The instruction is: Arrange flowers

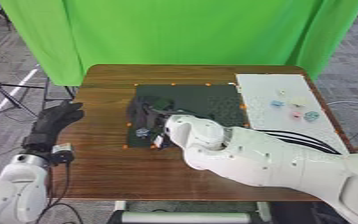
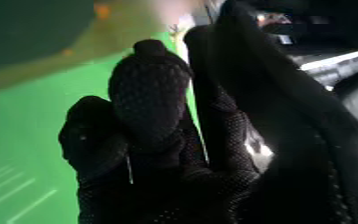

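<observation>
Nearest is the right hand [image 2: 149,95], over the dark mat [image 1: 198,92]; whether it grips anything, I can't tell. Beside it, a bluish flower [image 1: 142,132], probably light, easily crushed: pinch below the petals. Farther out, more flowers [image 1: 311,116] on the white board [image 1: 262,85].

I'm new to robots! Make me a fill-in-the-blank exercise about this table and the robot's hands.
Behind the table hangs a ____ curtain.
The robot's hand over the dark mat is its ____ one.
The small flowers beside that mat lie on a ____ sheet.
In the head view, the mat is to the ____ of that sheet.

Missing words: green; right; white; left
</observation>
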`<state>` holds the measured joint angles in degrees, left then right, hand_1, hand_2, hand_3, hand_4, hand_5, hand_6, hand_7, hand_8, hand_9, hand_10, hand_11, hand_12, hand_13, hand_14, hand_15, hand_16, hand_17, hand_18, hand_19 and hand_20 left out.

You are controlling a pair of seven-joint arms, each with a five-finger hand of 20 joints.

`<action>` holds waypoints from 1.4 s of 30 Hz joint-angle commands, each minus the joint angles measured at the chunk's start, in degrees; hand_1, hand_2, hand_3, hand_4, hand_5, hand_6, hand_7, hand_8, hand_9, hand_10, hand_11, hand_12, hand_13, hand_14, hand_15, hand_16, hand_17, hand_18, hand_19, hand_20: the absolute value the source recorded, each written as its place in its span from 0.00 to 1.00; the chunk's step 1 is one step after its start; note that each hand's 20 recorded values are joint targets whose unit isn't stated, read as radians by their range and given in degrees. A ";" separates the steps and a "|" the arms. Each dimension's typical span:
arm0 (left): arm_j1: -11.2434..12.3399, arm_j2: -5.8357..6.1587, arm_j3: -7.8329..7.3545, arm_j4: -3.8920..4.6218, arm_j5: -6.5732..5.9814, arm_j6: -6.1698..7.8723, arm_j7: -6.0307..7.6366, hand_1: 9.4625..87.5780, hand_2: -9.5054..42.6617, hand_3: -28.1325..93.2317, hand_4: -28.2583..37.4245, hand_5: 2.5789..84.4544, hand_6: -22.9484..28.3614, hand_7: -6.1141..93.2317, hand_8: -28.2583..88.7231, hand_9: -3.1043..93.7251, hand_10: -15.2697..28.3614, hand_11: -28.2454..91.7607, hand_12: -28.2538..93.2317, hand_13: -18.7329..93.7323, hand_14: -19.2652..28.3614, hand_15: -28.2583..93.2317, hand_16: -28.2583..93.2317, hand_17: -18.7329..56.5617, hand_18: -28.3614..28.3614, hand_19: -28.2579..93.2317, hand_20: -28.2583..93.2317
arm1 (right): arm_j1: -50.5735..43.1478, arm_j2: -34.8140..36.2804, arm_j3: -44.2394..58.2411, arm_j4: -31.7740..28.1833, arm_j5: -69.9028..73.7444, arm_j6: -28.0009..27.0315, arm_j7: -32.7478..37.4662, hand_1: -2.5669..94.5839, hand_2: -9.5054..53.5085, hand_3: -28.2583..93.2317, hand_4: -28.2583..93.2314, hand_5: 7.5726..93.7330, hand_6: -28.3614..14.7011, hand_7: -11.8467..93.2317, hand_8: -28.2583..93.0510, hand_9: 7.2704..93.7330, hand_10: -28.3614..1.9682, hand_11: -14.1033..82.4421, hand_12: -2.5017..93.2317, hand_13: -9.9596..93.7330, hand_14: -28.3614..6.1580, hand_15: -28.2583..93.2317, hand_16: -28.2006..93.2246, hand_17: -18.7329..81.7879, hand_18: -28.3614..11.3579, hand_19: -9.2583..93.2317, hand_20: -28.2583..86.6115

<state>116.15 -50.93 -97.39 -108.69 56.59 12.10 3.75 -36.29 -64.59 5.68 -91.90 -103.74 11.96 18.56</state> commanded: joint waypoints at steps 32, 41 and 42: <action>3.62 -2.51 -1.54 -1.19 1.41 -1.30 -0.37 0.22 0.54 0.72 0.00 0.58 0.57 0.21 0.18 0.55 0.74 0.43 0.30 0.51 0.82 0.41 0.19 0.31 0.76 0.44 0.35 | -46.06 36.75 51.85 -7.37 -12.70 1.45 13.30 0.40 0.00 0.77 0.10 0.58 0.68 0.24 0.19 0.61 0.45 0.30 0.29 0.88 0.68 0.77 0.46 0.73 0.34 1.00 0.70; 3.81 -2.93 -1.36 -1.19 1.14 -1.06 0.04 0.22 0.54 0.72 0.00 0.58 0.57 0.21 0.18 0.55 0.74 0.42 0.30 0.52 0.82 0.41 0.19 0.31 0.76 0.44 0.35 | -48.75 36.03 53.37 -5.50 -13.15 1.60 14.44 0.43 0.00 0.77 0.10 0.59 0.70 0.25 0.19 0.61 0.47 0.30 0.29 0.88 0.69 0.78 0.47 0.74 0.34 1.00 0.72; 3.67 -2.97 -1.27 -1.12 1.15 -1.10 -0.01 0.22 0.54 0.72 0.00 0.58 0.57 0.21 0.18 0.55 0.74 0.42 0.30 0.52 0.82 0.41 0.19 0.31 0.76 0.44 0.35 | -49.00 35.94 53.56 -5.32 -13.33 1.29 14.74 0.43 0.00 0.77 0.10 0.59 0.70 0.25 0.19 0.61 0.47 0.30 0.29 0.88 0.69 0.78 0.47 0.74 0.34 1.00 0.72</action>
<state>118.99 -52.94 -99.00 -109.54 57.52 11.43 3.82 -83.38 -28.19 58.23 -98.21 -115.55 12.92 31.82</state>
